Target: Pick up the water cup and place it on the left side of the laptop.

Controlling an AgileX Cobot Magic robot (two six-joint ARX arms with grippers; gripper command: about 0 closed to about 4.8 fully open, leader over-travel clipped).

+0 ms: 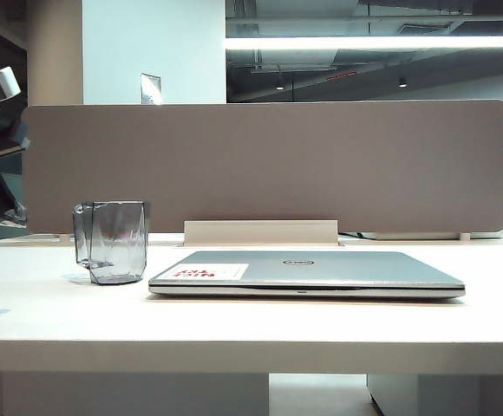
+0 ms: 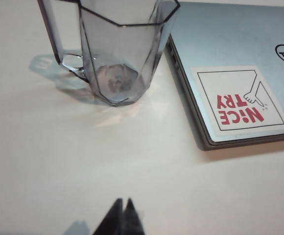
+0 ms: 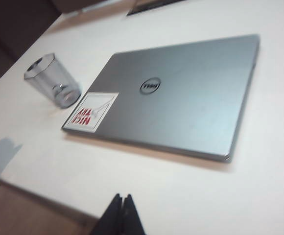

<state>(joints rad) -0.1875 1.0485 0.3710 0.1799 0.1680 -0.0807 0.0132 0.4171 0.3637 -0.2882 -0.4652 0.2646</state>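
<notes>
White desk (image 1: 52, 321), grey divider (image 1: 269, 165) behind. Cup (image 1: 113, 241) upright, just beside laptop (image 1: 308, 270), at its 9 o'clock, placement looks done. Left gripper (image 2: 122, 210) fingers pressed together, empty; cup (image 2: 117, 54) at its 12 o'clock, apart. Right gripper (image 3: 122, 208) closed too, empty, short of laptop (image 3: 181, 93) front edge; cup (image 3: 51, 85) at 11 o'clock, farther off. Left arm nearer.

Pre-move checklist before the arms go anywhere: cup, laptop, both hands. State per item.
1. Transparent smoky-grey faceted plastic cup upright on the white table: ok.
2. Cup left of the closed silver-grey laptop in the exterior view: ok.
3. Cup touching laptop: no; the left wrist view shows a small gap between them.
4. Left hand shut, holding nothing, short of the cup: ok.
5. Right hand shut, holding nothing, off the laptop: ok.
</notes>
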